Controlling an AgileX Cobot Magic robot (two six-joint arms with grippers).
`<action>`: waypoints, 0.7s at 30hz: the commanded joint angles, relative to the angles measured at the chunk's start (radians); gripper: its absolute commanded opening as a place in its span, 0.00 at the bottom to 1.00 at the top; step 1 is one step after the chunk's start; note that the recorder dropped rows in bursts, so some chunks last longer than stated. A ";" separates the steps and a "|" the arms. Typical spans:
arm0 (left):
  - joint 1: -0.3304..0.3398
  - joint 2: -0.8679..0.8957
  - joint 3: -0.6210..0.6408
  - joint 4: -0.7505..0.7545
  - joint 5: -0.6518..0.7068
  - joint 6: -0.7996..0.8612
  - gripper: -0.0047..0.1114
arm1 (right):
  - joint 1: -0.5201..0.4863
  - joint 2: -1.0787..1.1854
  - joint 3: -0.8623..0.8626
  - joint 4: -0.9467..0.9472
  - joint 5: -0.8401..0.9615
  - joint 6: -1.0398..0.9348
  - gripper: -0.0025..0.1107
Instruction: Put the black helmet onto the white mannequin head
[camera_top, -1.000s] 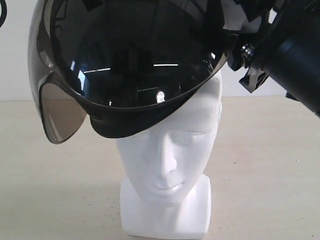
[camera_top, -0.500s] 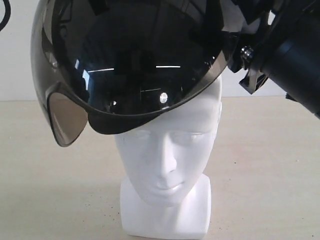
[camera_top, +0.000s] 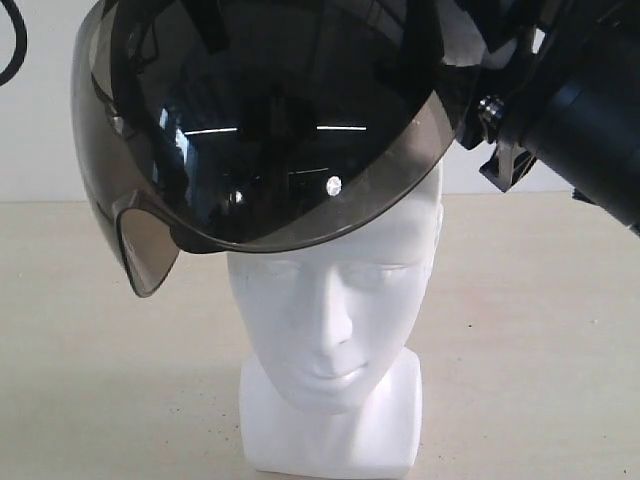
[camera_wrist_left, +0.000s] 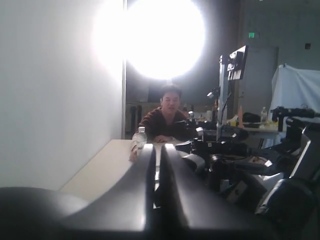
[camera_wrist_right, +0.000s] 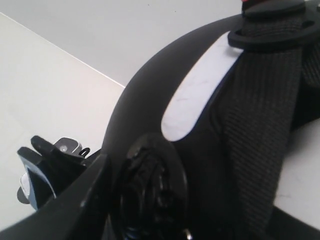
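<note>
Helmet (camera_top: 270, 110) hangs over head (camera_top: 330, 310), tilted, visor (camera_top: 150, 240) low across the brow, shell not seated. R gripper (camera_wrist_right: 100, 195) appears clamped on helmet rim; jaws mostly hidden, so approx. only. L gripper (camera_wrist_left: 159, 165) clenched, empty, aimed away from work.

Procedure: level shell, centre opening over crown, lower straight w/o side load. Head stands loose on table (camera_top: 540, 330), so it may tip. Keep strap (camera_wrist_right: 260, 115) clear of crown. Release only once lining bears.

"Can you see the crown of the black helmet (camera_top: 270, 110)?"
"No, it runs off the top edge, and its visor hides the white mannequin head (camera_top: 335, 300) above the brows."
"The right arm (camera_top: 590, 115)?"
"Cut off at the right edge."
</note>
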 joint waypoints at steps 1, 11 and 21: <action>-0.022 0.089 0.083 0.370 0.111 -0.042 0.08 | 0.010 0.031 0.018 -0.234 0.256 -0.145 0.33; -0.022 0.089 0.080 0.353 0.128 -0.017 0.08 | 0.010 -0.072 0.018 -0.219 0.377 -0.167 0.32; -0.022 0.089 0.081 0.345 0.109 -0.025 0.08 | 0.010 -0.098 0.018 -0.221 0.469 -0.165 0.02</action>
